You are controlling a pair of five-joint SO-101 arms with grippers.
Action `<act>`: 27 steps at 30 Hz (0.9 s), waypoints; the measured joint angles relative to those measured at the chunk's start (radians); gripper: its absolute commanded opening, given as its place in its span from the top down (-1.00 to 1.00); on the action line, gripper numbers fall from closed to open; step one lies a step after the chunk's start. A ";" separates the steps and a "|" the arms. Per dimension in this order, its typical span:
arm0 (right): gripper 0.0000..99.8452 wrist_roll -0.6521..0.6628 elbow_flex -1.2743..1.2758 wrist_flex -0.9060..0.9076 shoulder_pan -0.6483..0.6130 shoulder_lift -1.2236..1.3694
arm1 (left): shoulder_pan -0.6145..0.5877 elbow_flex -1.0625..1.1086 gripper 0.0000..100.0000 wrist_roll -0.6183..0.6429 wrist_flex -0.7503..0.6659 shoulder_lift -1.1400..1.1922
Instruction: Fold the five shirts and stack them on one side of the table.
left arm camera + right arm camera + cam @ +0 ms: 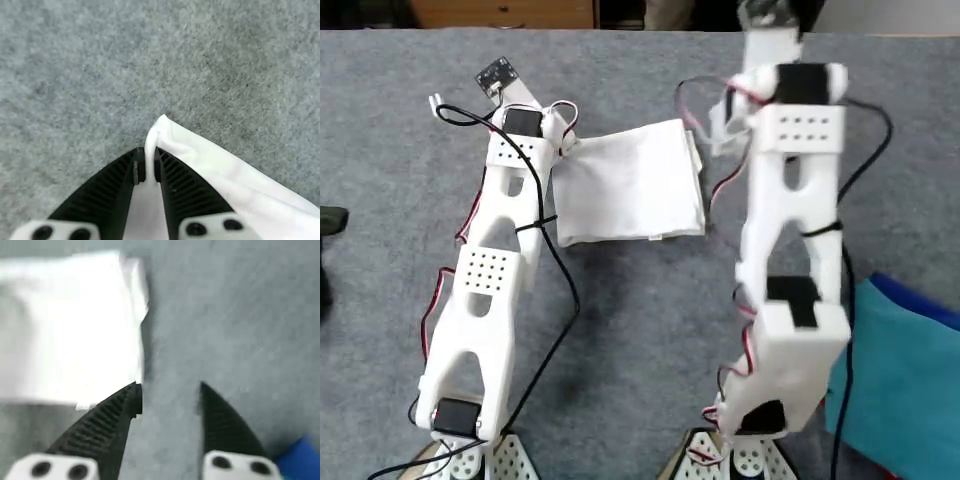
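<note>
Grey bench is carrying the white shirt between both arms.
At one corner the left gripper is pinching cloth between its fingers; the right gripper is hovering, fingers spread, beside the opposite edge — probably needing its own hold before lifting evenly.

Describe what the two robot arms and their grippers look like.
The left arm and right arm are white plastic with slots, grids of holes, black motors at joints, and red, black and white cables. The left gripper and right gripper have black ribbed, tapered fingers on white bases.
</note>
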 measured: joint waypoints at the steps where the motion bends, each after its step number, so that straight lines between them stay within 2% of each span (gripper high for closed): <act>1: 0.45 -0.041 0.084 -0.035 -0.015 -0.023 | 0.000 0.000 0.92 0.000 0.000 0.000; 6: 0.35 -0.276 0.365 -0.259 -0.069 -0.044 | 0.000 0.000 0.92 0.000 -0.003 0.000; 12: 0.35 -0.480 0.488 -0.437 -0.143 -0.037 | 0.000 0.000 0.92 0.000 -0.003 0.000; 16: 0.35 -0.519 0.491 -0.482 -0.180 0.020 | 0.000 0.000 0.92 0.000 -0.003 0.000; 27: 0.36 -0.526 0.491 -0.519 -0.181 0.190 | 0.000 0.000 0.92 0.000 -0.003 0.000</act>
